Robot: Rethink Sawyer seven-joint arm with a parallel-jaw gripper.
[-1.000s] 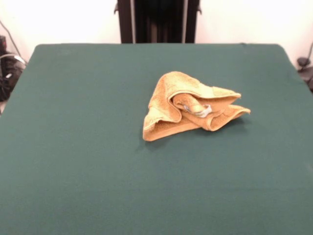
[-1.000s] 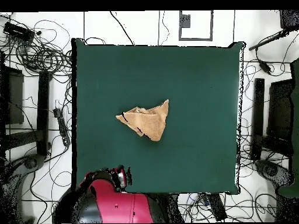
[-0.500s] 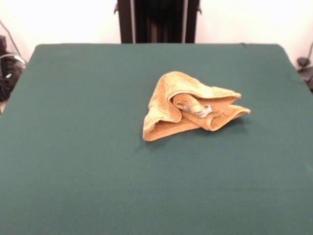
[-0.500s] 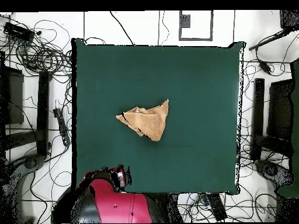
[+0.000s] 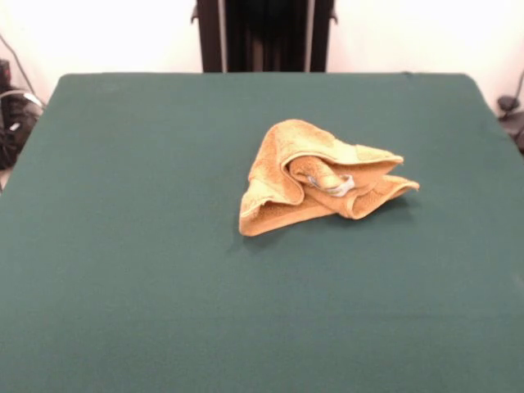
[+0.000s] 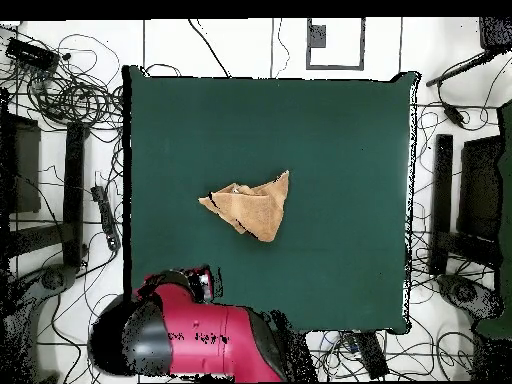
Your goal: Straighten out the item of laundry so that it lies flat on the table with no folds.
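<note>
- One golden-orange hand towel point(image 5: 315, 176) lies crumpled near the middle of the dark green table point(image 5: 131, 246), a little toward the right in the front view.
- Seen from the front, it is a raised heap with several layers: a rounded hump at the far left, a curled fold over the centre, and two edges running out to points at the right.
- A small grey tag point(image 5: 337, 187) shows in the hollow of the folds; the overhead view shows it too.
- From overhead the towel point(image 6: 252, 207) reads as a flattish triangle, one corner pointing to the far right, with dark creases along its left side.
- Only the overhead view shows the robot arm point(image 6: 195, 338), red and black, at the table's near edge, well apart from the towel.
- The gripper cannot be clearly made out in either view, so its state cannot be told.
- Cables point(image 6: 60, 95) lie tangled on the floor beside the table.
</note>
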